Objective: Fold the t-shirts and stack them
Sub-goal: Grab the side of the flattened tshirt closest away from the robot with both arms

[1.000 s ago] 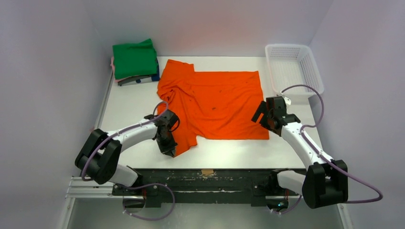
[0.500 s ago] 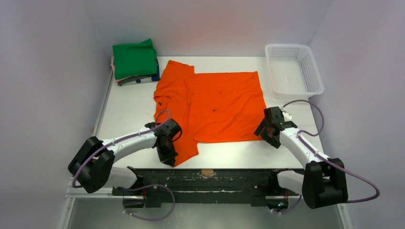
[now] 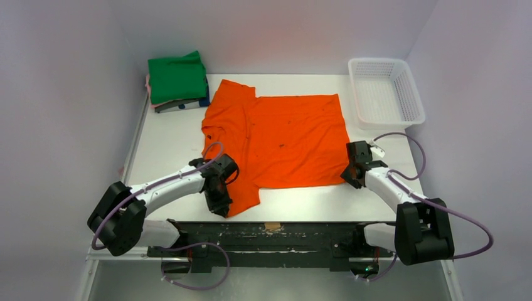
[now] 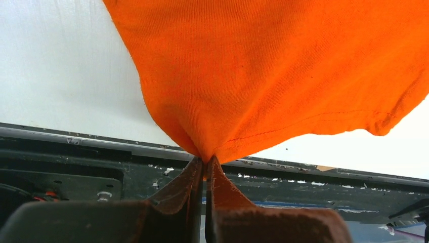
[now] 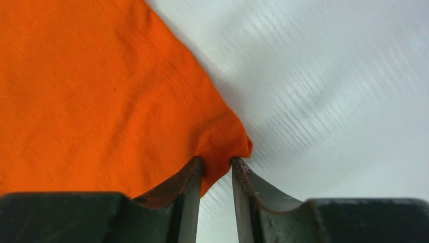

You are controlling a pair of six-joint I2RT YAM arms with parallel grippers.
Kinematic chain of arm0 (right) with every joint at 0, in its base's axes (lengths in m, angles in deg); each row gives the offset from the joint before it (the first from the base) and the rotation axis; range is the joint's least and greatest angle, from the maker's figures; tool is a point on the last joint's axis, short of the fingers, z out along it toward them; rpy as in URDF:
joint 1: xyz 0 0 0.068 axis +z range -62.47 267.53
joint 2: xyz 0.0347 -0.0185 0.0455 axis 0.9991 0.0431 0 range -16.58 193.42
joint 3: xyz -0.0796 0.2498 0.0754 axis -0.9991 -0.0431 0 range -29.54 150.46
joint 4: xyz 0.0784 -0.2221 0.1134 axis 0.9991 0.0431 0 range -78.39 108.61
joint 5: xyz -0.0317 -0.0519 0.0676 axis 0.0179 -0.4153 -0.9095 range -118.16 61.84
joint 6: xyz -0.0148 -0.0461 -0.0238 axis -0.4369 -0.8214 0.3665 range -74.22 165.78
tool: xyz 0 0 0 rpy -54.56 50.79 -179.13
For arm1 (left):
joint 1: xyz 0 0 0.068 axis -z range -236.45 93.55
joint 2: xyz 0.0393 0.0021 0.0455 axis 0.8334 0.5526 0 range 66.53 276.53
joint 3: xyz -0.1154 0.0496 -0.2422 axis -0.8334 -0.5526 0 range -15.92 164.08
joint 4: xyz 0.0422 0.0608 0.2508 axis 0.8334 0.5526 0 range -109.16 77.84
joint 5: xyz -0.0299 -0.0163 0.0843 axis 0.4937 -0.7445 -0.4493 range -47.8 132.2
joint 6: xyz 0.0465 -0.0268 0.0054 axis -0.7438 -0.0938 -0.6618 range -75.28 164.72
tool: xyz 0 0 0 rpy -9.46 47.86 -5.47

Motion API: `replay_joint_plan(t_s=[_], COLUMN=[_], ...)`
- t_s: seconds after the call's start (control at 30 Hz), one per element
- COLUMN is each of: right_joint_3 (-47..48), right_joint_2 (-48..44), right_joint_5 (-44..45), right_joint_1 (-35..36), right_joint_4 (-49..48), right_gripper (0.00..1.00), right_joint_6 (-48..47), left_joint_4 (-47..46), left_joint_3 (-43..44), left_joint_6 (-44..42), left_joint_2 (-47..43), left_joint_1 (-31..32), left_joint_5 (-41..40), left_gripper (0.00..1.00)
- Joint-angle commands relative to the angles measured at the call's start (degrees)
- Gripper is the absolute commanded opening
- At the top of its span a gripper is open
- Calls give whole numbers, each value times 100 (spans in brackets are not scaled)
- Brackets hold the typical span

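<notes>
The orange t-shirt (image 3: pixel 282 138) lies spread on the white table, its left side rumpled. My left gripper (image 3: pixel 221 210) is shut on the shirt's near left hem at the table's front edge. In the left wrist view the orange fabric (image 4: pixel 263 66) rises in a taut cone from the closed fingertips (image 4: pixel 206 162). My right gripper (image 3: pixel 349 178) sits at the shirt's near right corner. In the right wrist view that corner (image 5: pixel 227 147) bunches between the two fingertips (image 5: pixel 216 164), which still stand a little apart. A folded green t-shirt (image 3: pixel 177 78) tops a stack at the back left, with pink and dark blue edges below.
A white mesh basket (image 3: pixel 387 61) stands at the back right corner. The black mounting rail (image 3: pixel 270 232) runs along the table's near edge, just below the left gripper. Walls close in on the left, back and right.
The right gripper moved toward the near edge to the shirt's near right corner and its jaws narrowed around it. The left gripper pulled its hem slightly nearer, dragging the shirt's left side.
</notes>
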Motion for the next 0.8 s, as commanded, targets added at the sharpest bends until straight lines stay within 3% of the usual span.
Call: replay_joint_plan(t_s=[0.0, 0.03, 0.17, 0.37, 0.5, 0.63, 0.77], right_joint_3=[-269, -305, -347, -118, 7, 122, 283], right_joint_2=[52, -35, -539, -1315, -1513, -1322, -1223], right_joint_5=[-225, -204, 42, -575, -1123, -1039, -1177], right_joint_1=[-21, -17, -17, -13, 37, 38, 43], right_joint_4=[-252, -119, 508, 1681, 1874, 1910, 1493], right_gripper=[10, 0, 0, 0, 0, 0, 0], right_joint_6=[172, 183, 109, 146, 3, 0, -64], left_joint_4=[228, 252, 303, 362, 310, 58, 312], left_joint_3=[227, 219, 61, -455, -723, -253, 855], left_joint_6=[-106, -92, -15, 123, 192, -182, -716], left_joint_2=[-62, -73, -276, -803, -1308, -1227, -456], left_joint_1=[23, 27, 25, 59, 82, 75, 21], left_joint_5=[-106, -107, -41, 476, 732, 702, 297], left_gripper=[0, 0, 0, 0, 0, 0, 0])
